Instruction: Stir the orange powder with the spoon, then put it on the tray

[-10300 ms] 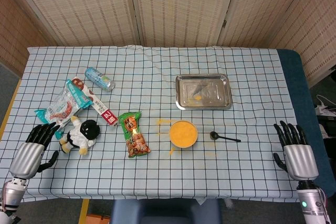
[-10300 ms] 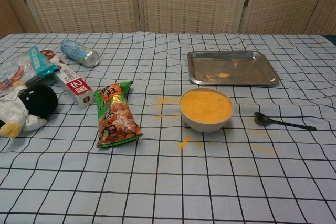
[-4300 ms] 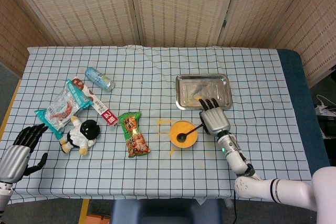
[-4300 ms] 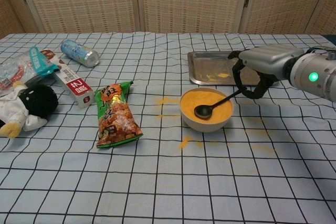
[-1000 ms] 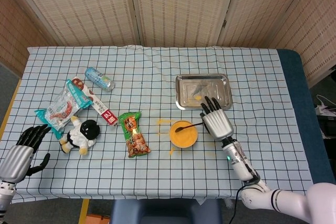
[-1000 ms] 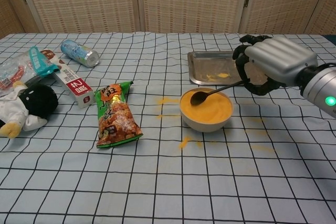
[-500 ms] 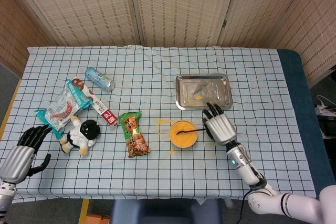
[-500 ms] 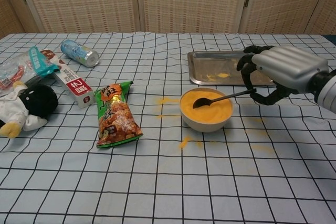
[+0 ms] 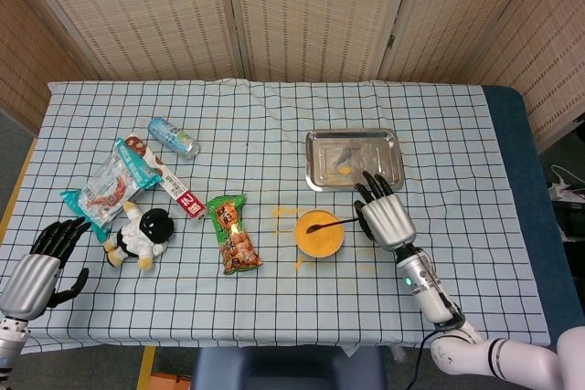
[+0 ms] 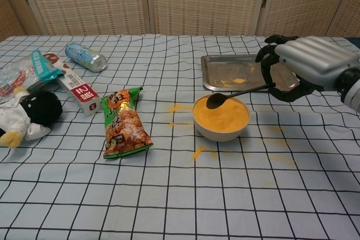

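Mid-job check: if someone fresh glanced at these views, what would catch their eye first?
The bright orange powder in the white bowl near the table's middle, with orange spills on the checked tablecloth around it. Next, the robot's silver right hand holding a black spoon with its scoop over the bowl, in front of the steel tray. At far left lies a clutter of snack packets and a plush toy.

The right hand (image 10: 306, 68) is covering the spoon's (image 10: 230, 95) handle end and part of the tray (image 10: 236, 85) in the chest view, which is missing the left hand (image 9: 41, 267). The picture's edge is cropping the snack packet (image 10: 14, 74) there.
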